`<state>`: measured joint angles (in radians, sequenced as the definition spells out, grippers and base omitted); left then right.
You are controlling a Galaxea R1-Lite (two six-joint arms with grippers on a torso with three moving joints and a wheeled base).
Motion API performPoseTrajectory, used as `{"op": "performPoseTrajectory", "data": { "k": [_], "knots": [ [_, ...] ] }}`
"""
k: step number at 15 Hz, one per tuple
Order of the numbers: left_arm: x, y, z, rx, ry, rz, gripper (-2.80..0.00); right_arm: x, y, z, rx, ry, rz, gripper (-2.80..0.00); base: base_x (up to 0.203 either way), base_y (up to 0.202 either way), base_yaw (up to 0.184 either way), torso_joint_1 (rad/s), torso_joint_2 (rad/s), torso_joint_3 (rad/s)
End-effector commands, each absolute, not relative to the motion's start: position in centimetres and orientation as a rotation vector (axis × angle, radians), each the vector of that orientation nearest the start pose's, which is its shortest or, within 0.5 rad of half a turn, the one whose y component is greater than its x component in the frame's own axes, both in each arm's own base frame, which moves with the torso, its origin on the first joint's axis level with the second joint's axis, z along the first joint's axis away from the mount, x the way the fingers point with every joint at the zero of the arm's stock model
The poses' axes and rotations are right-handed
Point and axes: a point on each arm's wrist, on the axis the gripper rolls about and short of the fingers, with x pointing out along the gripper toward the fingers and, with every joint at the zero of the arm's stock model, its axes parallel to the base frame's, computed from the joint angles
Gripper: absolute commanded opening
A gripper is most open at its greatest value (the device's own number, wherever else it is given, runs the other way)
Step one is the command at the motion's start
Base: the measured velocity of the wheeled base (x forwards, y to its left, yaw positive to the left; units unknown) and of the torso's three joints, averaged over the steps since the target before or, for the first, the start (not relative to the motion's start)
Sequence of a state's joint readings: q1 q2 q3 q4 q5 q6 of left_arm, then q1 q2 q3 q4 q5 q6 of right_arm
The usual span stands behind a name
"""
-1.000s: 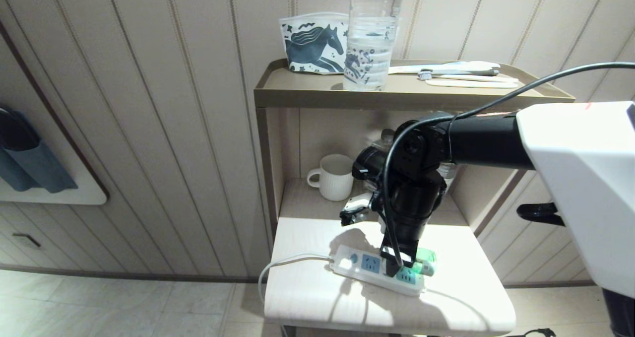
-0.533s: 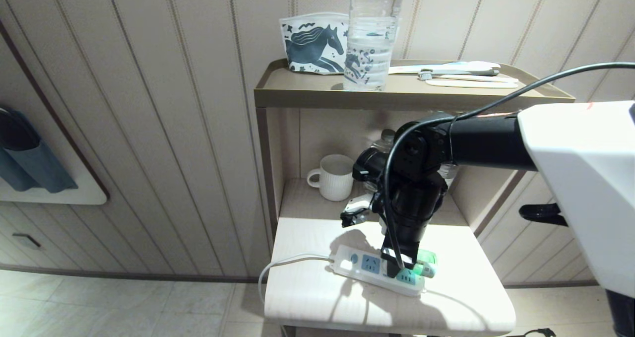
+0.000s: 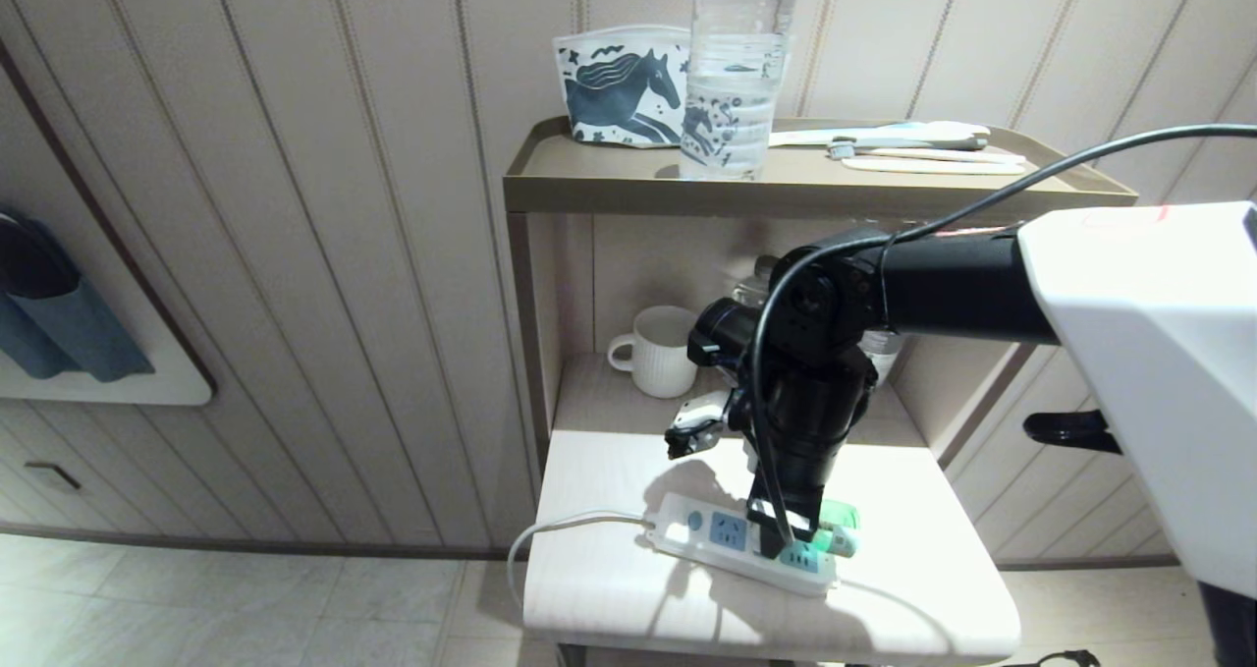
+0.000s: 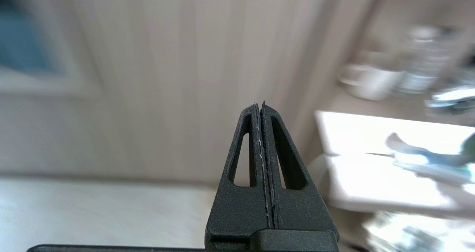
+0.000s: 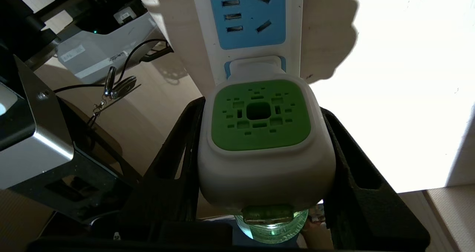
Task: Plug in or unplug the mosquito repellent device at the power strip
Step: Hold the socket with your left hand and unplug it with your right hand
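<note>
Grip on the mosquito repellent device (image 5: 261, 148) is from two sides: my right gripper (image 5: 259, 163) has one finger on each flank of its white head, so the green grille faces the wrist camera and the green bottle hangs toward the palm. I hold it so because a pull or push along the plug pins needs a straight, square hold. The device sits at a socket of the power strip (image 3: 732, 539), and its plug part touches the blue socket face; whether the pins are fully inside I cannot tell. The strip lies near the front edge of the lower shelf (image 3: 913, 598), at an angle, its cord (image 3: 550, 534) going off the left edge. It is only loose there, so I judge it may lift or slide together with the device.

My left gripper (image 4: 261, 140) has its fingers pressed together and holds nothing; it is out beside the shelf, off its left edge, probably coming to pin the strip down. A mug (image 3: 663, 351) stands at the back of the shelf, well apart.
</note>
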<state>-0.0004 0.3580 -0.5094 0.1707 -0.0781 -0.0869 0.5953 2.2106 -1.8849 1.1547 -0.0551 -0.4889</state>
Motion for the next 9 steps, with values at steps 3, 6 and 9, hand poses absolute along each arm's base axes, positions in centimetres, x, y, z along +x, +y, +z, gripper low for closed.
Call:
{"op": "performPoseTrajectory", "data": {
  "k": [3,6,9],
  "knots": [
    [10.0,-0.8,21.0,-0.297,0.540,-0.288,-2.80,31.2,21.7,15.6,-0.877,1.279,0.799,-2.80,0.000,0.000,0.000,0.000,0.00,0.000],
    [16.6,-1.4,17.5,-0.427,0.840,-0.442,-2.80,31.1,21.4,16.4,-0.870,1.257,0.794,-2.80,0.000,0.000,0.000,0.000,0.00,0.000],
    [20.7,-3.4,14.4,-0.436,1.015,-0.624,-2.80,30.9,21.4,16.8,-0.867,1.244,0.793,-2.80,0.000,0.000,0.000,0.000,0.00,0.000]
  ]
}}
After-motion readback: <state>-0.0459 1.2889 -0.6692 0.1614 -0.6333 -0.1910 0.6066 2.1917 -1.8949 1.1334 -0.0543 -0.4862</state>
